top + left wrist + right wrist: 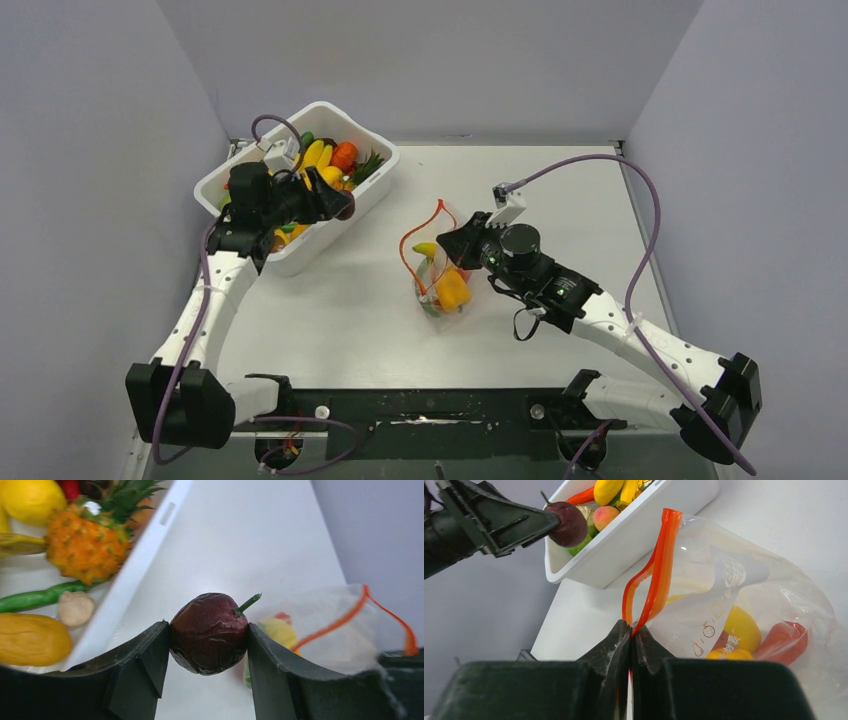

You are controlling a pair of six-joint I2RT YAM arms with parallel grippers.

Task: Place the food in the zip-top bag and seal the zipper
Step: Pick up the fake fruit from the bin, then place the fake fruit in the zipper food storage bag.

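My left gripper [338,203] is shut on a dark purple plum [209,632], held above the right rim of the white tub; the plum also shows in the right wrist view [570,524]. My right gripper [631,632] is shut on the red zipper strip [655,582] of the clear zip-top bag [440,270], holding its mouth open and raised. The bag [744,605] holds a yellow piece [740,629], a red piece [781,641] and a banana [426,250]. The bag lies right of the plum in the left wrist view [335,625].
The white tub [372,185] at the back left holds more toy food: bananas [315,155], an orange piece [345,156], a pineapple [85,542], a green bean [35,599] and a lemon [31,497]. Grey walls close in on the left, right and back.
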